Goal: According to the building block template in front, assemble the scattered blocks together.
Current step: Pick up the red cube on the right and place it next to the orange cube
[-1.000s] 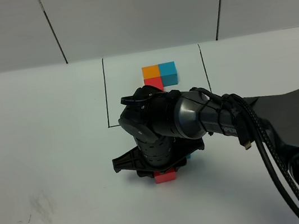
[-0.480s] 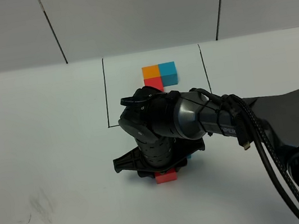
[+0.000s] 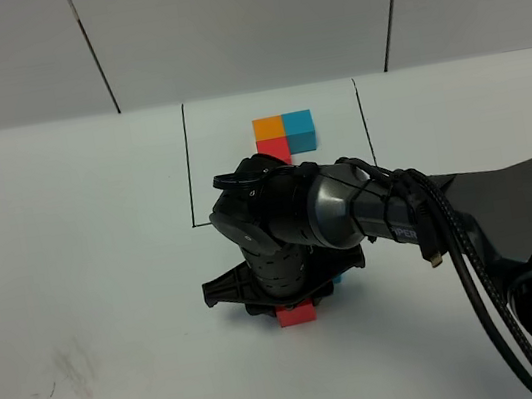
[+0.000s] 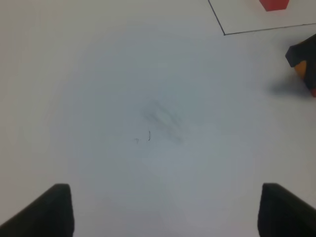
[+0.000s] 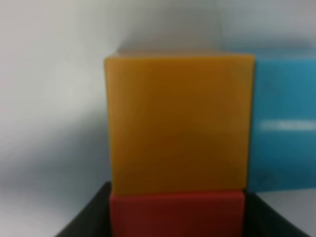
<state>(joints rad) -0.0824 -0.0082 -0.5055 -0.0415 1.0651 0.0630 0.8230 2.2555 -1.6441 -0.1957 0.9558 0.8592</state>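
Only illegible white lettering shows on the right arm (image 3: 408, 230).

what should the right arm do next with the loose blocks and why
Probably open the jaws and lift straight up. In the right wrist view the orange block already sits against the blue block and the red block, matching the template, and the right gripper is low over them.

You are looking at a robot test bench in a lab, not a home or shop. The plain white tabletop (image 3: 72, 250) carries a thin black drawn rectangle outline (image 3: 187, 166) marking a work zone, and behind it stands a bare grey panelled wall (image 3: 238, 22) with dark seams. A black cabled robot arm (image 3: 400, 214) reaches over small coloured cubes (image 3: 285, 133). You see faint scuff marks (image 3: 70, 367) on the surface.
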